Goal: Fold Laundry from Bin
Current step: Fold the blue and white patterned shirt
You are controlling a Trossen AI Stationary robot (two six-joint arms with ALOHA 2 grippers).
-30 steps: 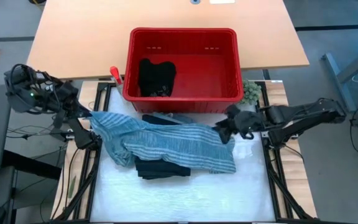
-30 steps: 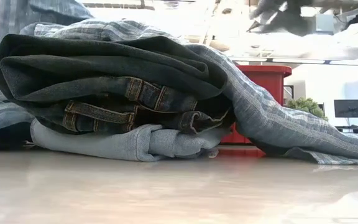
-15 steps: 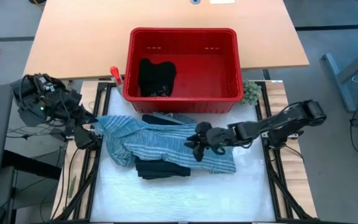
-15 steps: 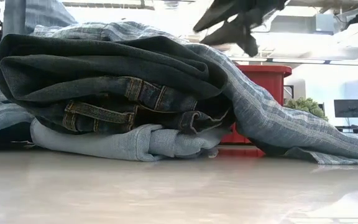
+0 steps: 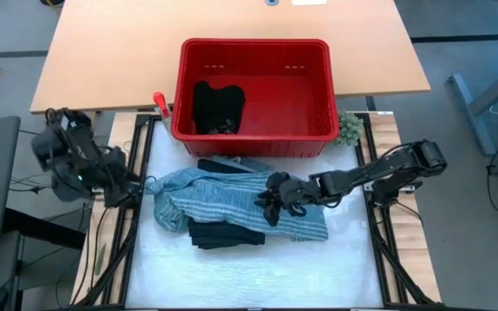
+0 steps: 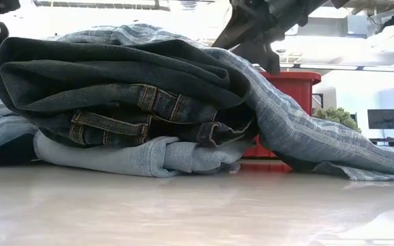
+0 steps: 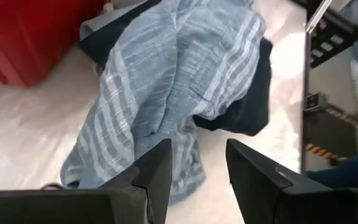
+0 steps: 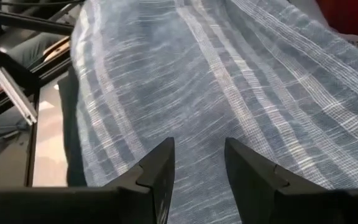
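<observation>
The laundry lay mostly in a heap on the worktop point(image 5: 258, 272), just in front of the bin point(image 5: 253, 134). The striped garment point(image 5: 232, 200) was draped loosely over the denim garment point(image 6: 115, 89) and a pale blue-grey one point(image 6: 135, 156) beneath. One black garment point(image 5: 217, 105) remained inside the bin.

The right gripper point(image 5: 271, 200) was over the middle of the striped garment, fingers point(image 8: 157, 174) apart with only cloth showing between them, nothing clamped. The left gripper point(image 5: 132, 184) stood at the heap's left edge, just beside the striped garment's bunched end; its fingers point(image 7: 157, 177) were apart and empty.

Risks noted:
- The striped garment was rumpled and lay across the stack. A pinch at its middle would likely gather several layers, or catch the denim underneath, and drag the stack out of order.
- With the left end free, a one-sided pull by the right arm would probably slide the whole cloth rather than spread it.
- The garment's left end lay near the worktop edge and could slip over it.
- The frames did not show whether the right fingers touched the fabric.
</observation>
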